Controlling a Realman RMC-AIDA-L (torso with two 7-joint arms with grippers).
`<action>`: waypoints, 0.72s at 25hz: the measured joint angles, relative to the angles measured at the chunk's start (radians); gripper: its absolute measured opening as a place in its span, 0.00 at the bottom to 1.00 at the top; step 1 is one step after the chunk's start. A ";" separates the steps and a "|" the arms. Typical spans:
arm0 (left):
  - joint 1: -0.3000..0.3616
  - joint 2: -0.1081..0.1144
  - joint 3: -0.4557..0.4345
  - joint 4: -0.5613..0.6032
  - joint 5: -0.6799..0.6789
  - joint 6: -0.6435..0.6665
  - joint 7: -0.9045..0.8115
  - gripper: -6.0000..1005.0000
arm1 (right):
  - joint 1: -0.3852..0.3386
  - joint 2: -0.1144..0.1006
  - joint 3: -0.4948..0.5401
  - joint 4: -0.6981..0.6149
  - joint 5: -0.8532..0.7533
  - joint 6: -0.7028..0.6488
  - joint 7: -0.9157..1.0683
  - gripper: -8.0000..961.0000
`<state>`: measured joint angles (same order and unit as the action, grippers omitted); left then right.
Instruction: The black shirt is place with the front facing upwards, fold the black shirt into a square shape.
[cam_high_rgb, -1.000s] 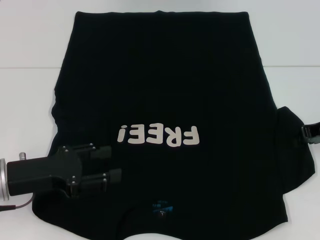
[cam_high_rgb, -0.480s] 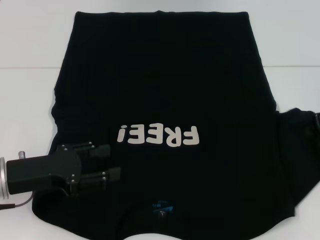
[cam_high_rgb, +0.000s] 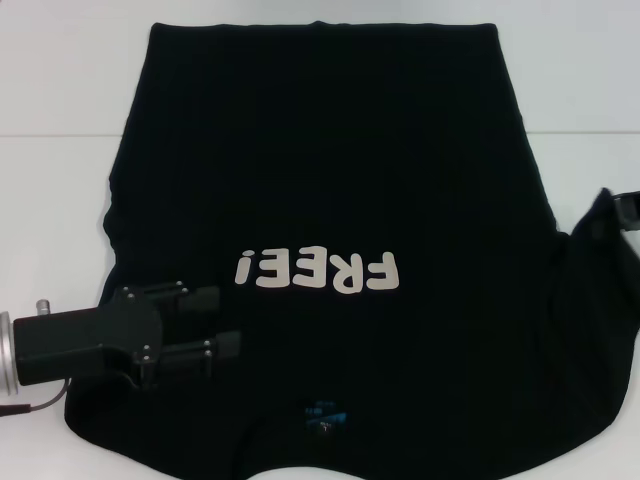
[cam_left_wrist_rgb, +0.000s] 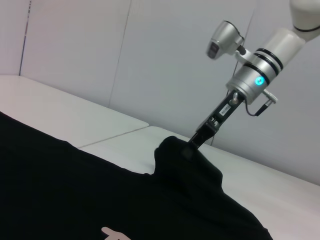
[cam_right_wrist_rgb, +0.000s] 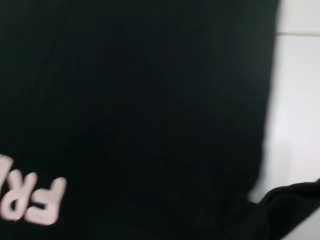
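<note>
My right gripper (cam_left_wrist_rgb: 189, 148) has its jaws clamped on the right sleeve (cam_high_rgb: 598, 232) of the black shirt (cam_high_rgb: 330, 180). The cloth rises to a peak there, well clear of the table (cam_high_rgb: 60, 90). I judge it is held that high so the sleeve can swing inward over the body without dragging.

My left gripper (cam_high_rgb: 215, 325) hovers well above the shirt's left side, near the collar end. Its 2 fingers (cam_high_rgb: 205, 299) stand apart with nothing between them. I read that as poised to pinch the left edge, or to pin the cloth while the other side folds.

The shirt lies spread on the white table, front up. The cream lettering (cam_high_rgb: 318, 271) reads upside down to me, and the small blue neck label (cam_high_rgb: 325, 412) is nearest the robot. The hem is at the far side.

The left sleeve is already folded in, so the task is under way.
</note>
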<state>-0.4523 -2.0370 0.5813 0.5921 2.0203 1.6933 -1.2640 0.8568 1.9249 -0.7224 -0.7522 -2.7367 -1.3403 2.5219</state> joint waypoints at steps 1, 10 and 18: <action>-0.001 0.000 0.000 0.000 0.000 0.000 0.000 0.70 | 0.009 0.007 -0.016 0.000 0.000 0.002 -0.002 0.05; -0.002 0.000 0.000 0.000 0.000 0.000 -0.010 0.70 | 0.104 0.089 -0.182 0.007 -0.003 0.025 -0.004 0.05; 0.004 -0.003 -0.001 0.000 -0.005 0.000 -0.018 0.70 | 0.089 0.085 -0.182 0.040 0.123 0.021 -0.036 0.10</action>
<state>-0.4482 -2.0395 0.5801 0.5921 2.0149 1.6936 -1.2821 0.9459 2.0104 -0.9042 -0.7120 -2.6141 -1.3192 2.4854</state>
